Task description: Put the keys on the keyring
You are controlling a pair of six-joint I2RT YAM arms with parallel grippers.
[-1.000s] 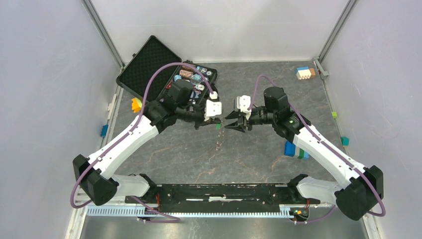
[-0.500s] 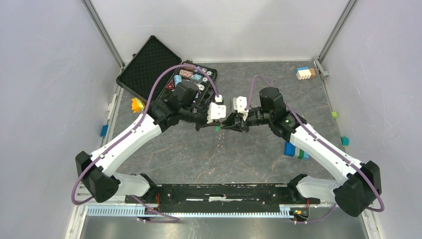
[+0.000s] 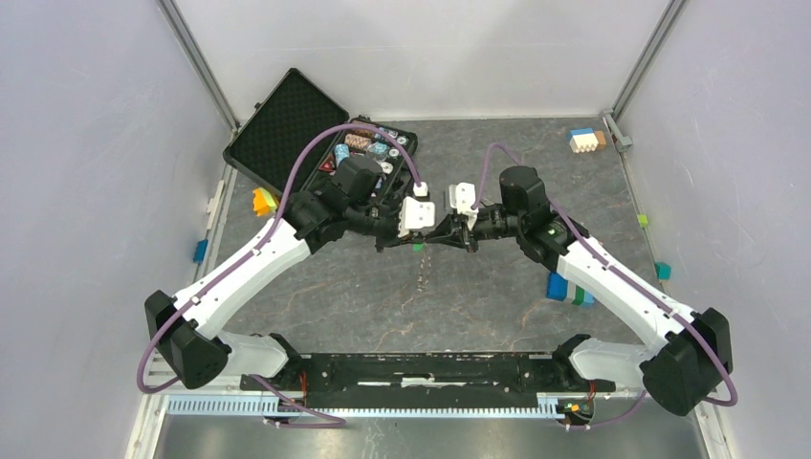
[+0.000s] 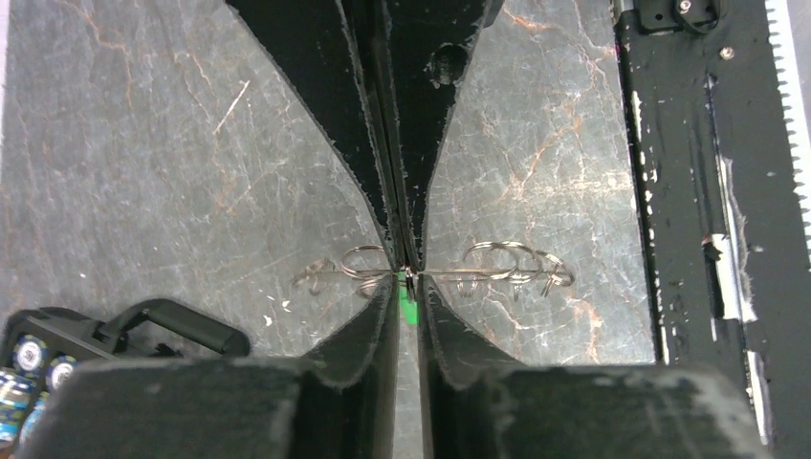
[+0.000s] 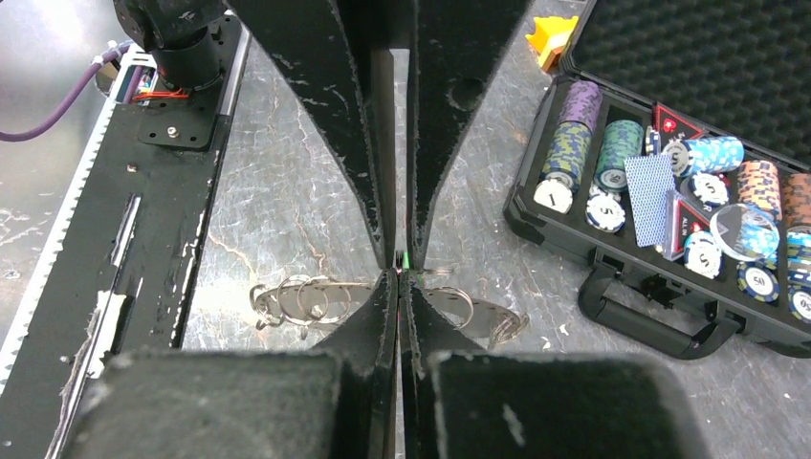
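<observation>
Where my two grippers meet tip to tip, the right fingers (image 5: 378, 306) are pressed fully together on what seems to be the metal end of the green-headed key (image 4: 407, 311). The left fingers (image 4: 378, 316) stand only a slit apart, with the key's green head between them. I judge this a mid-air hand-over: both sides pinch the small key at once so that it cannot drop while the grip changes ends. Left gripper (image 4: 407, 287) and right gripper (image 5: 398, 277) face each other nose to nose, just off the handle side of the open poker-chip case (image 5: 708, 57). Right at their tips, in the air and likewise just off the case's handle side, is the keyring (image 5: 296, 298). It is a tangle of thin wire loops with what look like grey keys (image 5: 497, 325) attached, and the fingertips hold it. I judge the key is held together with the ring so that it can be put on once one gripper has a usable end.
</observation>
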